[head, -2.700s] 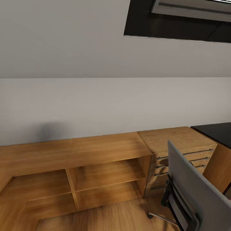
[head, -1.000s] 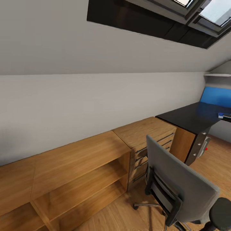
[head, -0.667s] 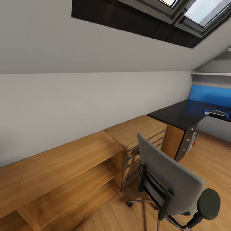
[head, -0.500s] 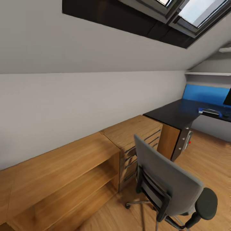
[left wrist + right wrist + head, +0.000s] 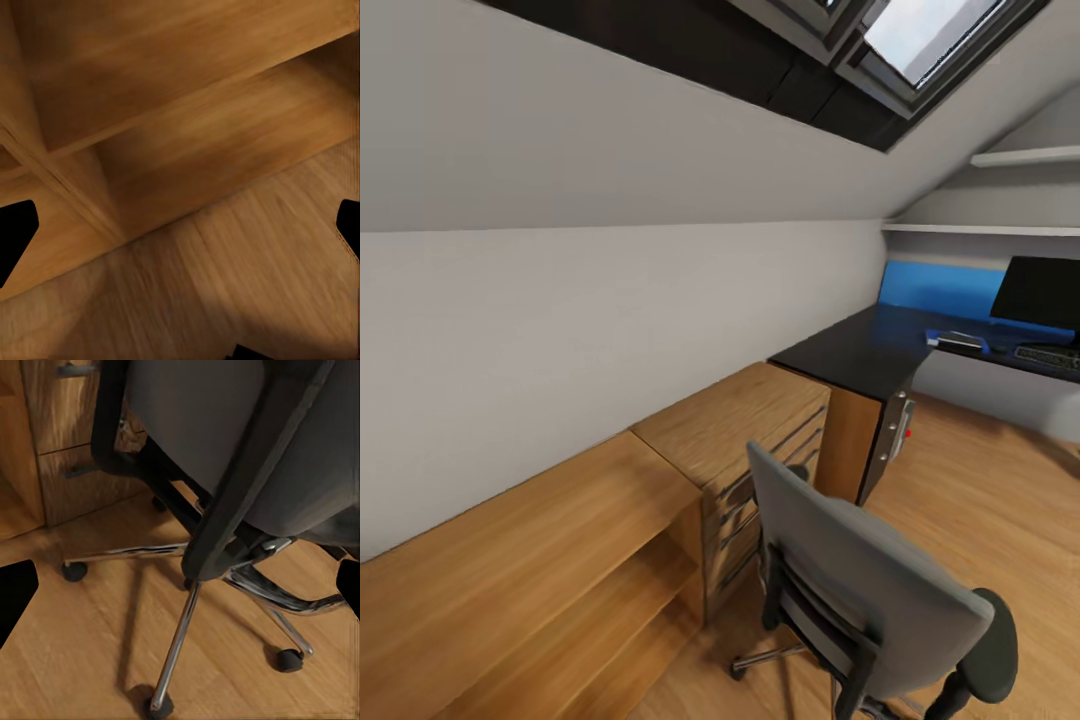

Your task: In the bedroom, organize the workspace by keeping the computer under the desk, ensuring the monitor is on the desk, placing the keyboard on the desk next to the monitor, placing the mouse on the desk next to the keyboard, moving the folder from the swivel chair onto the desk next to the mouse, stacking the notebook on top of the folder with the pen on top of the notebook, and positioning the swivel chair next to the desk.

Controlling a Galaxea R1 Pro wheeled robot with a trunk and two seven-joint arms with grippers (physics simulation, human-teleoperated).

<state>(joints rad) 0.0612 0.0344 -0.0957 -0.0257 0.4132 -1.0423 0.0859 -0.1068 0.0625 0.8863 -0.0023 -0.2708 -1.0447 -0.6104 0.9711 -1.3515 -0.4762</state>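
The grey swivel chair (image 5: 860,590) stands on the wooden floor with its back toward me, a black armrest (image 5: 992,660) at its right. Beyond it is the black-topped desk (image 5: 850,352). At the desk's far right are the monitor (image 5: 1044,291) and the keyboard (image 5: 1050,356) in front of it. A flat blue folder (image 5: 956,343) lies on the desk with a darker flat piece on top. Under the desk is a light grey box with a red dot, seemingly the computer (image 5: 903,428). My right gripper (image 5: 180,592) is open above the chair's star base (image 5: 247,585). My left gripper (image 5: 180,232) is open over the floor.
Low wooden cabinets run along the grey wall: an open shelf unit (image 5: 530,580) (image 5: 187,112) and a drawer unit (image 5: 745,440) (image 5: 67,420) just left of the chair. A blue panel (image 5: 938,288) backs the desk. A skylight (image 5: 920,30) sits in the sloped ceiling.
The camera has swung right, so the whole picture shifted left. The monitor and keyboard have come into view at the right edge. The chair and desk things look unmoved.
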